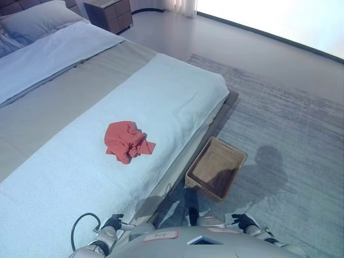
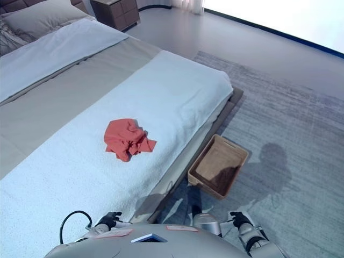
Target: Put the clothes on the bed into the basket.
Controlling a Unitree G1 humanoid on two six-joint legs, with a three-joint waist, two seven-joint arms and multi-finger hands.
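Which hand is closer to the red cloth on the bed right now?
Left. The left hand hangs low just below the red cloth, by the bed's edge. The right hand is off to the cloth's right, beyond the basket.

A crumpled red cloth (image 1: 127, 141) lies mid-width on the pale blue blanket of the wide bed (image 1: 177, 91). A rectangular woven tan basket (image 1: 216, 169) stands on the grey rug (image 1: 290, 134), just beside the bed's foot edge.

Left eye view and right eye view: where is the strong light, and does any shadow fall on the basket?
Left eye view: an overexposed bright band fills the top right; a dark shadow covers part of the basket. Right eye view: same glare, same shadow inside the basket; the red cloth on the bed is evenly lit.
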